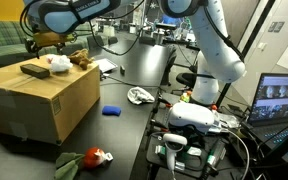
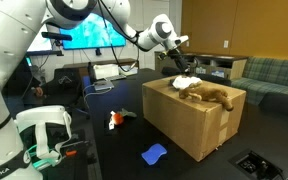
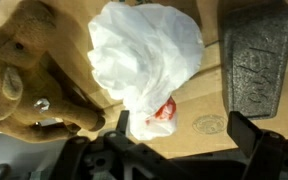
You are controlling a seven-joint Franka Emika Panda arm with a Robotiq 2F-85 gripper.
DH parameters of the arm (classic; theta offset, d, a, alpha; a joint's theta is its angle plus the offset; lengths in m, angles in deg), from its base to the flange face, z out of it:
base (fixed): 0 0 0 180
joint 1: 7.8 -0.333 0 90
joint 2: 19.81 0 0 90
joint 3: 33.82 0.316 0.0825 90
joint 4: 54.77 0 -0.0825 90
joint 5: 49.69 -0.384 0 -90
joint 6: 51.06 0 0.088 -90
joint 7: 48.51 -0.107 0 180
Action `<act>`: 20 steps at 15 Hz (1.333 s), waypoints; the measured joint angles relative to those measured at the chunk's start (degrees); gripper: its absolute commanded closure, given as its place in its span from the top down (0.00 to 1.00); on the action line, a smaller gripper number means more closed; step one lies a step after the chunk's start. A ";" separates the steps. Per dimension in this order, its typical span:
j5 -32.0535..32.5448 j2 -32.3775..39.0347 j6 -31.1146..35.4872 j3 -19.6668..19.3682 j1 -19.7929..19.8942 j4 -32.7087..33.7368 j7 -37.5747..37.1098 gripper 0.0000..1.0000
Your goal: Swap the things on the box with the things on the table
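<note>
The box point(image 1: 39, 100) point(image 2: 199, 120) stands on the table point(image 1: 134, 70) point(image 2: 104, 145). On its top point(image 3: 199, 95) lie a crumpled white plastic bag point(image 1: 59, 63) point(image 2: 184, 83) point(image 3: 144, 55) with something red inside, a brown plush toy point(image 1: 80, 60) point(image 2: 214, 95) point(image 3: 24, 70) and a dark grey block point(image 1: 32, 69) point(image 3: 254, 55). My gripper point(image 1: 49, 42) point(image 2: 179, 45) point(image 3: 184, 130) hovers just above the bag, open. One finger stands next to the bag's lower corner, and the bag's reddish lower part lies between the jaws.
On the table lie a blue item point(image 1: 112, 111) point(image 2: 154, 154), a white bundle point(image 1: 139, 96) and a red-and-green toy point(image 1: 89, 157) point(image 2: 116, 119). A green sofa point(image 2: 269, 75) stands behind the box. Monitors, cables and other robot hardware point(image 1: 194, 125) crowd the space beside the table.
</note>
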 measured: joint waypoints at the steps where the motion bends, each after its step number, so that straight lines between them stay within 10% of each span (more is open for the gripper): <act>1: -0.02 0.00 0.51 0.29 0.01 0.14 0.08 1.00; 20: -9.66 9.70 4.80 4.49 2.65 6.92 16.25 1.00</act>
